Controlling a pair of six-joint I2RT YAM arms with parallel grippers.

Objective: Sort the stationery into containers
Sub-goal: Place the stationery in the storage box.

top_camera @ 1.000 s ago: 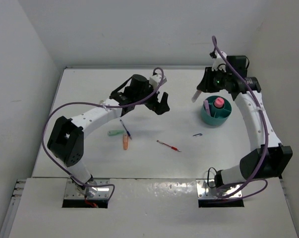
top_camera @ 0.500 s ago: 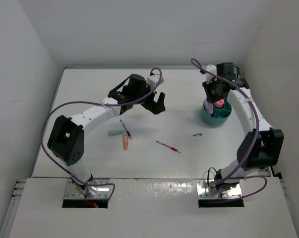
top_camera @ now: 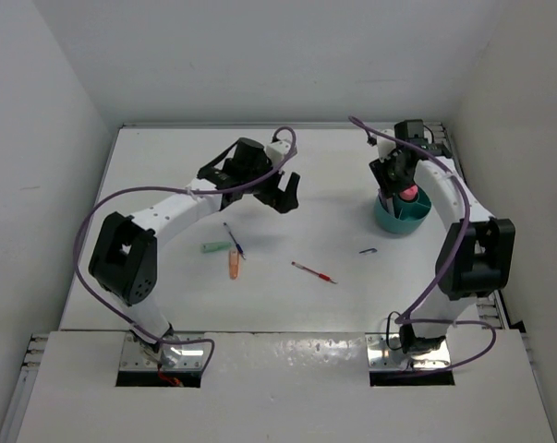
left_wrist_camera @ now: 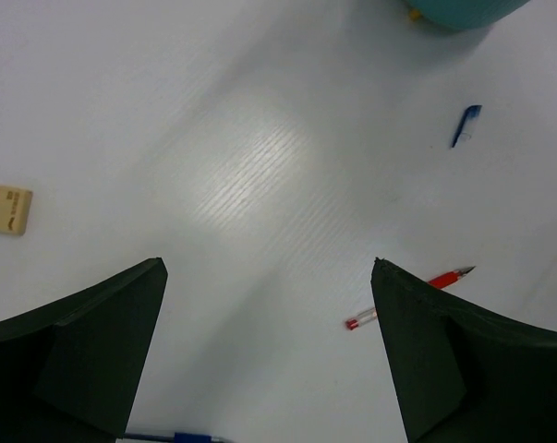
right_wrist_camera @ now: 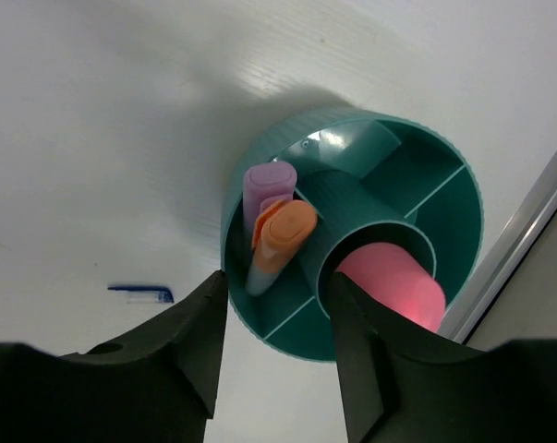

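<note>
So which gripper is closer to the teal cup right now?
Right. The right gripper hangs directly above the teal cup; the left gripper is well off to the cup's left in the top view.

Two arms over a white table, stationery scattered between them

The right gripper (top_camera: 394,173) hangs over the far-left rim of the teal cup (top_camera: 396,225) at the right, where a pink-red marker (top_camera: 408,192) stands. The left gripper (top_camera: 283,194), jaws apart, hovers left of centre. Near it lie a dark-blue pen (top_camera: 234,238), mint-green stub (top_camera: 213,247) and orange stub (top_camera: 233,266). A red-orange pen (top_camera: 313,271) lies mid-table, and a tiny purple piece (top_camera: 369,250) lies near the cup.
</note>
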